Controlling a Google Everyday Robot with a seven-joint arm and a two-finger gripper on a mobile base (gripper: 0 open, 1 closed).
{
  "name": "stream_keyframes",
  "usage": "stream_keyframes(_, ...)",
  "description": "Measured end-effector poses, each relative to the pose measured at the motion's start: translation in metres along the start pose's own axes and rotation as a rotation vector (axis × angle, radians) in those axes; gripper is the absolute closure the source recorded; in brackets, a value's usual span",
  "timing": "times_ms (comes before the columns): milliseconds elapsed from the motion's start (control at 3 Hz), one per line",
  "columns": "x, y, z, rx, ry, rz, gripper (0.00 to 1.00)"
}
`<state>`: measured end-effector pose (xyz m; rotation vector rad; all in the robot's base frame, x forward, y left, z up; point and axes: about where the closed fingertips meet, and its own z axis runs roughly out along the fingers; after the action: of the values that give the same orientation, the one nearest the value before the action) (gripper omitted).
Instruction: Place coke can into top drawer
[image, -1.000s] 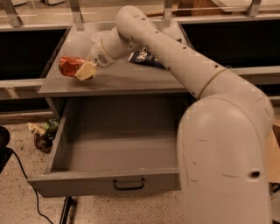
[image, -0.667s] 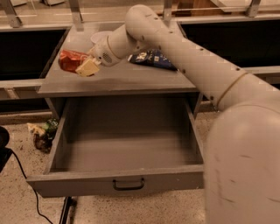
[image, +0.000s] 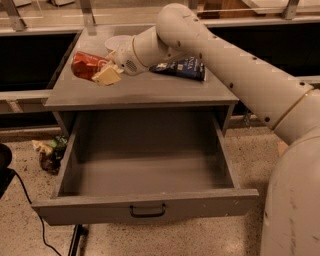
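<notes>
Gripper (image: 103, 73) is clamped on the coke can (image: 83, 64) over the cabinet top, chip bag (image: 183, 67) just to its right, top drawer (image: 145, 199) open below it.

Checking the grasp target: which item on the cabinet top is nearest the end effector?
The red coke can, beside the end effector at left; the bowl and blue chip bag lie farther.

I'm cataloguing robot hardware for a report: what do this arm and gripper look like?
The arm is smooth off-white, thick rounded tubes with small dark dots and a thin tan joint ring. The gripper, over the cabinet top by the coke can, ends pale yellow.
</notes>
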<state>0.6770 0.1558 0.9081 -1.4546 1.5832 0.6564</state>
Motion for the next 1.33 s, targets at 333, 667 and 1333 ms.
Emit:
stream_keyframes(333,0.002,0.005,0.006,-0.068,0.036,-0.017,1.00)
stream_keyframes(667,-0.003,0.024,-0.011,-0.114,0.083,-0.028,1.00)
stream_keyframes(1333,0.069,0.097,-0.031,-0.110,0.166,0.118,1.00)
